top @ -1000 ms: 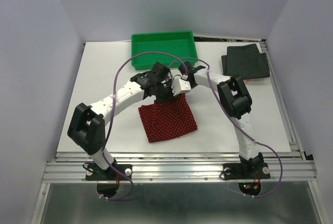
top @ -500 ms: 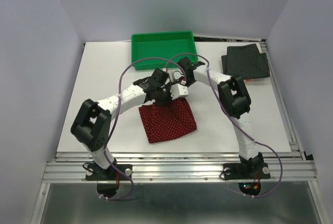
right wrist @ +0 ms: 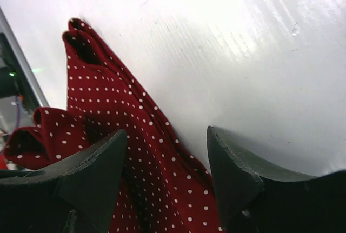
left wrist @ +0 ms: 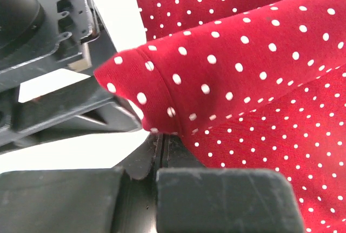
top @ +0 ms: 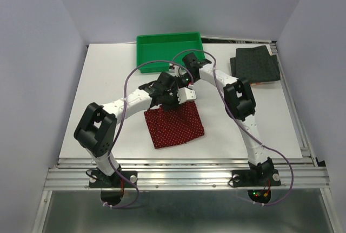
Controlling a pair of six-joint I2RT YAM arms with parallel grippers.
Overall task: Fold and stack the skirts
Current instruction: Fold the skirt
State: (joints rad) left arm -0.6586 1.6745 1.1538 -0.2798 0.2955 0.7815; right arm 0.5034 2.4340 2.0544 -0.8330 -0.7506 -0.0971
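The dark red skirt with white dots lies folded on the white table in front of the arms. My left gripper sits at its far edge, and in the left wrist view its jaws are shut on a raised fold of the red skirt. My right gripper is beside it at the same edge; it is open, its fingers straddling the skirt's border. The charcoal-grey skirt lies folded at the back right. A sliver of orange cloth shows under it.
A green plastic tray stands at the back middle, just behind both grippers. The two wrists are close together. Purple cables loop over the arms. The table's metal front rail runs along the near edge.
The left gripper has come down and the two are closer together at the red skirt's far edge. The left elbow has swung slightly inward. The skirt's outline is nearly the same.
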